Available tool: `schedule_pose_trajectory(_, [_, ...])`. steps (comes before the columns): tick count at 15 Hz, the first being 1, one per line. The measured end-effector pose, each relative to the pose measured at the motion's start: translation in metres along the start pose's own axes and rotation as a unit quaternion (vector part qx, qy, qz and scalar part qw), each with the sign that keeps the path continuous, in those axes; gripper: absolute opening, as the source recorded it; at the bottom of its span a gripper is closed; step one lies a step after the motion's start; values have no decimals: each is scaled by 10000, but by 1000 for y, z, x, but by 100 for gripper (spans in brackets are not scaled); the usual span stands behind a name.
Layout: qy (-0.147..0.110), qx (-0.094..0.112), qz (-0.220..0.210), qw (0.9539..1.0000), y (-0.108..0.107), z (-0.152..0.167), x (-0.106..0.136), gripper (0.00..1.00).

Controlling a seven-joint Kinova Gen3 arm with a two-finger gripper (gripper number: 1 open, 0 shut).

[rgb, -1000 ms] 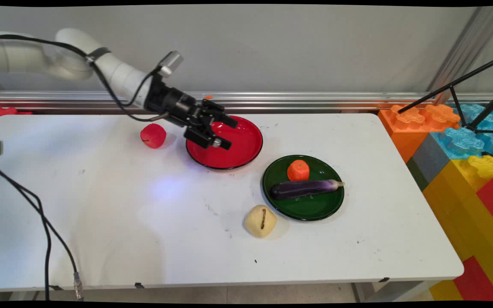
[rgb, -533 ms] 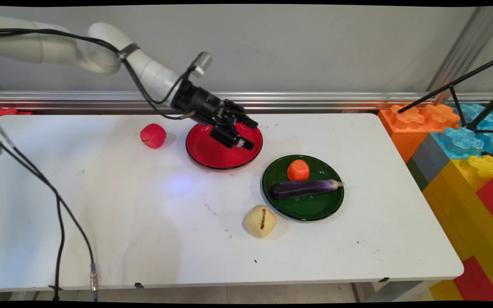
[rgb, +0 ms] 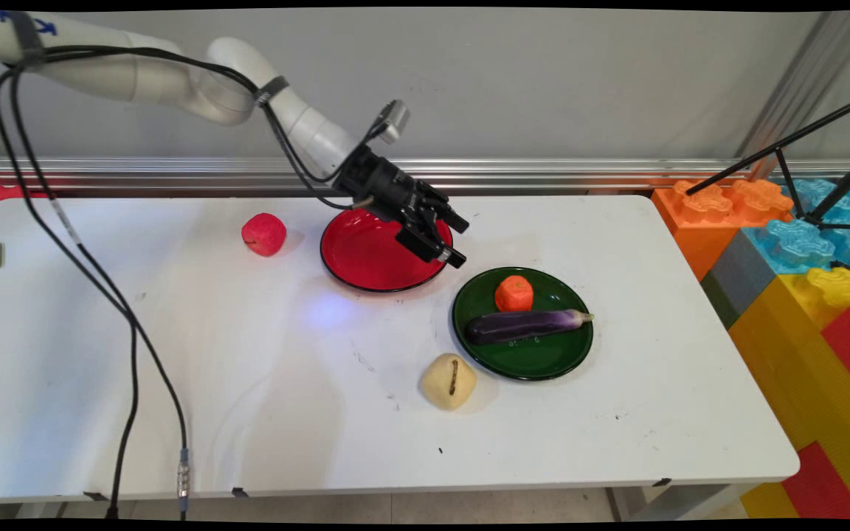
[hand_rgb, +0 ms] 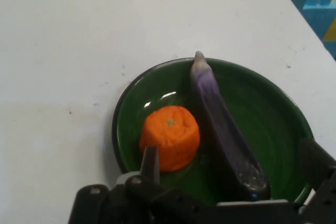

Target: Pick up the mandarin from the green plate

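My black gripper (rgb: 460,242) hangs open and empty above the right rim of the red plate (rgb: 366,258), pointing down and to the right. Just beyond it lies a green plate (rgb: 543,361) bearing an orange fruit (rgb: 514,293) and a purple eggplant (rgb: 524,325). In the hand view the gripper (hand_rgb: 231,166) looks straight at the green plate (hand_rgb: 273,124). There the orange fruit (hand_rgb: 169,136) sits by the left finger and the eggplant (hand_rgb: 223,140) lies between the fingers, farther off.
A red apple (rgb: 264,234) lies left of the red plate. A pale yellow potato (rgb: 448,380) rests in front of the green plate. Large toy blocks (rgb: 801,258) and a black tripod (rgb: 801,169) stand at the right. Black cables (rgb: 130,346) hang at the left.
The arm has swung right: the gripper went from over the red plate's middle to its right rim, nearer the green plate. It stayed open. Nothing on the table moved.
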State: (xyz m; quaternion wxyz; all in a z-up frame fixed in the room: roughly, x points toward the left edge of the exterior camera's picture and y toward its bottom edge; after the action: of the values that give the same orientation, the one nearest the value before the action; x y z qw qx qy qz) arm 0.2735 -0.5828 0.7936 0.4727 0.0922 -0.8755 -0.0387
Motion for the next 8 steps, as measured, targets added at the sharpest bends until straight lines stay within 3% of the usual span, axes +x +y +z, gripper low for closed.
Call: schedule_pose_trajectory(8, [-292,-114,20,9995,-17,32,7,100])
